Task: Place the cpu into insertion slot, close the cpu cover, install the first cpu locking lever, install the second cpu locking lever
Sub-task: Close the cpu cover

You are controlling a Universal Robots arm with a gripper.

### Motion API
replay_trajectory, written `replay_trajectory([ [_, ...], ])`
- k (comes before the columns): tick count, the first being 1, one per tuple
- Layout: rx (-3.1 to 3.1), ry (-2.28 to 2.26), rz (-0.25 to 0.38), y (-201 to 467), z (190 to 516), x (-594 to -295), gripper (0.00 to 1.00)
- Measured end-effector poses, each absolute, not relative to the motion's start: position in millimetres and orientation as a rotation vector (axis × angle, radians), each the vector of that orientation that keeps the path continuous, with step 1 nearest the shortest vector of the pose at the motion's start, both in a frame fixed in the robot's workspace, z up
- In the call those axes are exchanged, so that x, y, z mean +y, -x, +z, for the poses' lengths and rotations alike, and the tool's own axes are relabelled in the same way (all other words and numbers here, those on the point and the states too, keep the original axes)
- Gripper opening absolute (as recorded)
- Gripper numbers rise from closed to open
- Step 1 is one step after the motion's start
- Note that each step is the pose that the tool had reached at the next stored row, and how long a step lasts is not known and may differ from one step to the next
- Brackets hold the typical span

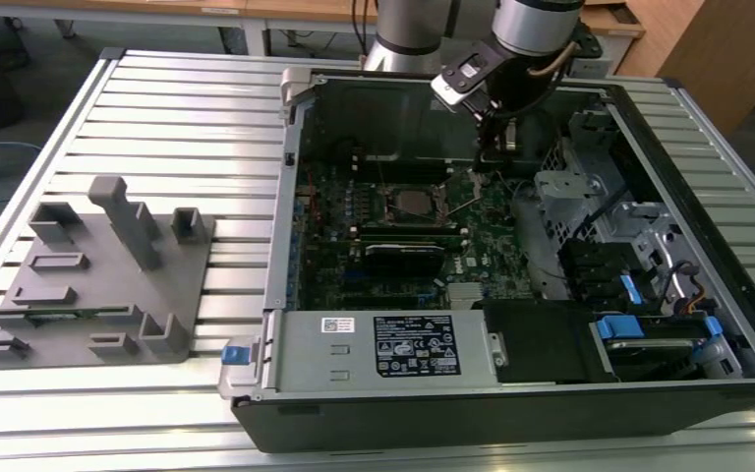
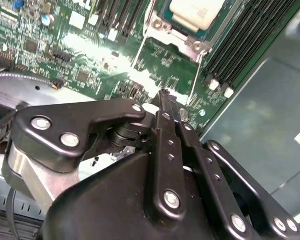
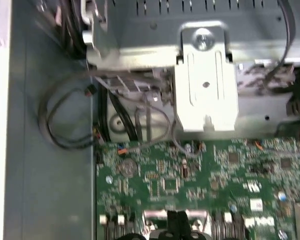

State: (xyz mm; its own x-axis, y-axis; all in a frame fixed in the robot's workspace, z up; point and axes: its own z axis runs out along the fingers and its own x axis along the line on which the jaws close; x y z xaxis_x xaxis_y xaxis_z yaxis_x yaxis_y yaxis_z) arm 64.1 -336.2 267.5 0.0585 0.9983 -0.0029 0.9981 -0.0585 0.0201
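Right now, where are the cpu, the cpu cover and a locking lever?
cpu (image 2: 197, 11): second wrist view, on its pale metal face.
cpu cover (image 2: 176, 35): second wrist view, on the silver frame edge beside the cpu.
locking lever (image 2: 195, 75): second wrist view, midway along the thin wire rod.

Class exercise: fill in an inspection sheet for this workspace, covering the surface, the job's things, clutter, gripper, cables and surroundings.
Surface: slatted metal table carrying an open computer case.
Job's things: cpu seated on the board, cover framing it; thin lever beside it, whether latched cannot be told.
Clutter: grey fixture on the exterior view's left.
Gripper: gripper low over the board near the cpu, jaws look closed.
Cables: dark cables by the board's edge.
Surroundings: wooden furniture behind.
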Motion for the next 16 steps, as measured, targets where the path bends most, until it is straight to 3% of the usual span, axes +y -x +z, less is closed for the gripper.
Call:
replay_trajectory([
  [16,2.145,-2.256,0.038,-81,261,-336,0.11],
])
